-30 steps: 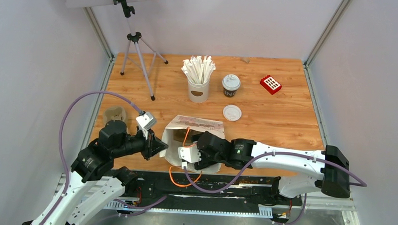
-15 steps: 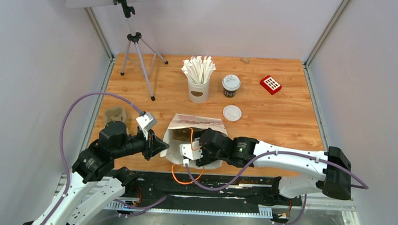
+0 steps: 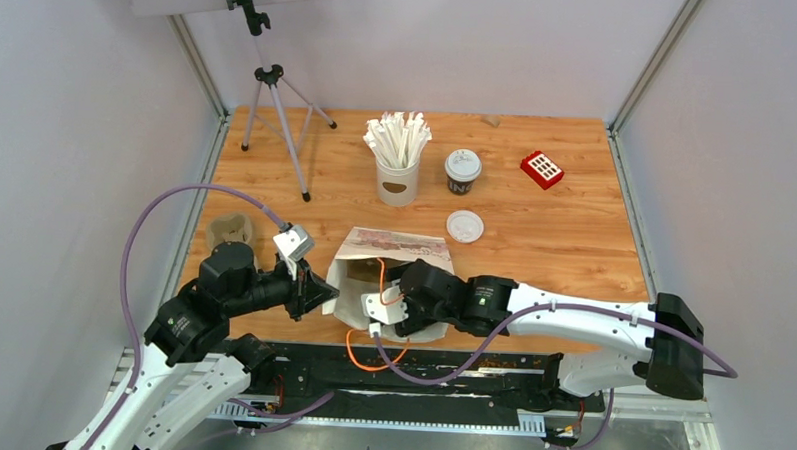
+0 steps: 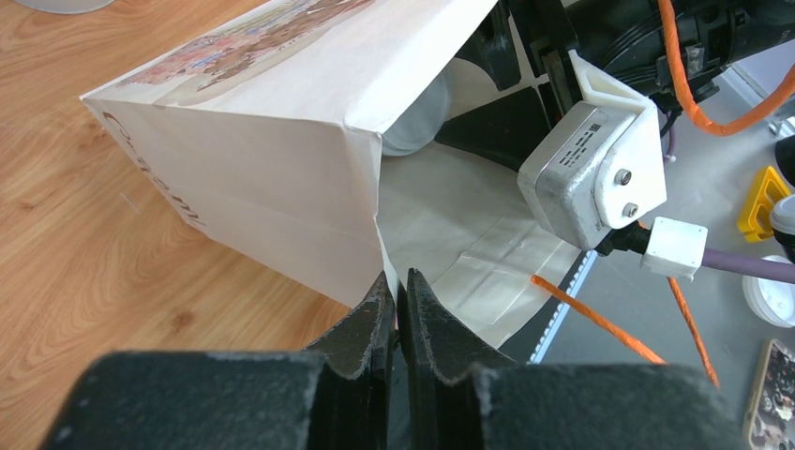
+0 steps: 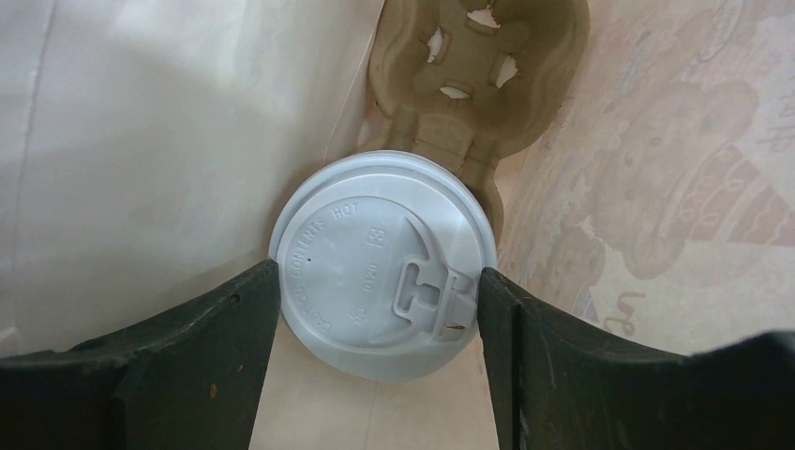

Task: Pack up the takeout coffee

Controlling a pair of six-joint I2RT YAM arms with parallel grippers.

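Coffee cup (image 5: 380,272), white lid facing the wrist camera, is sitting inside the paper bag (image 3: 394,247), which is lying on its side at the middle of the counter's (image 3: 554,240) near edge. The right gripper (image 5: 377,281) is reaching into the bag's mouth, and its two dark fingers are pressing against opposite sides of the lid's rim, so the jaws are clamped on the cup. A beige pulp carrier (image 5: 473,66) is lying deeper in the bag, just beyond the cup and touching it.

The left gripper (image 4: 396,300) is working at the bag's mouth from the left side. Its jaws are drawn together on the left paper edge, pinching it and holding the mouth spread. An orange cable (image 3: 365,352) is looping from the right wrist over the near edge.

The second coffee cup (image 3: 462,172) is standing upright and lidded toward the far edge, slightly right of centre. A loose white lid (image 3: 464,226) is lying flat between that cup and the bag, apart from both. A white cup of paper-wrapped sticks (image 3: 397,170) is standing just left of the second cup. A red block (image 3: 542,169) is resting toward the far right corner, and a tripod (image 3: 273,111) is standing near the far left corner.
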